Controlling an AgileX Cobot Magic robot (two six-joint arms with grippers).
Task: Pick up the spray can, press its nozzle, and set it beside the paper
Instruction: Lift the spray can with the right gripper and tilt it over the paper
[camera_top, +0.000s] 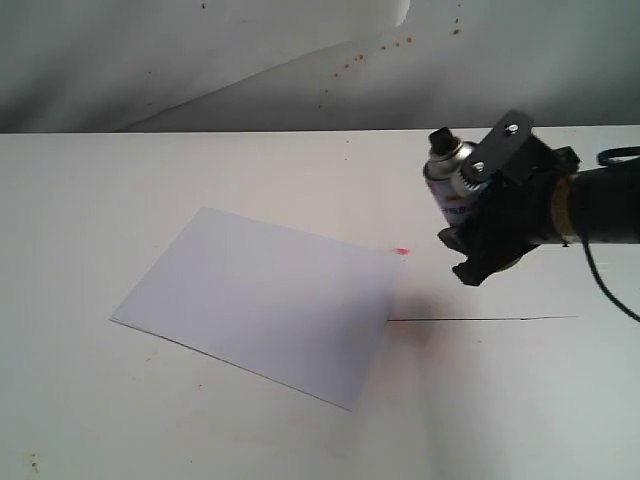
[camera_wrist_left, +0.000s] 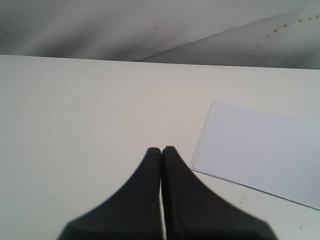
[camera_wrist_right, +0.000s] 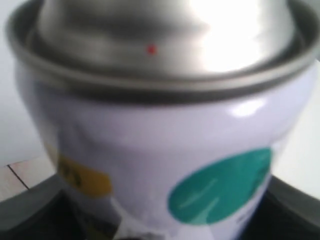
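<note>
The spray can (camera_top: 452, 185) is held off the table to the right of the paper (camera_top: 255, 300), tilted a little, with its black nozzle (camera_top: 440, 140) on top. My right gripper (camera_top: 468, 215) is shut on the spray can's body. In the right wrist view the spray can (camera_wrist_right: 165, 135) fills the picture: white wall, teal dot, yellow patch, silver dome; the nozzle is out of that view. My left gripper (camera_wrist_left: 161, 150) is shut and empty, high over the bare table, with the paper (camera_wrist_left: 260, 150) just beyond it to one side. The left gripper does not show in the exterior view.
A thin dark line (camera_top: 480, 319) runs across the white table (camera_top: 100, 200) under the right arm. A small red spot (camera_top: 402, 251) lies at the paper's right corner. A creased grey backdrop (camera_top: 250, 60) with orange specks stands behind the table.
</note>
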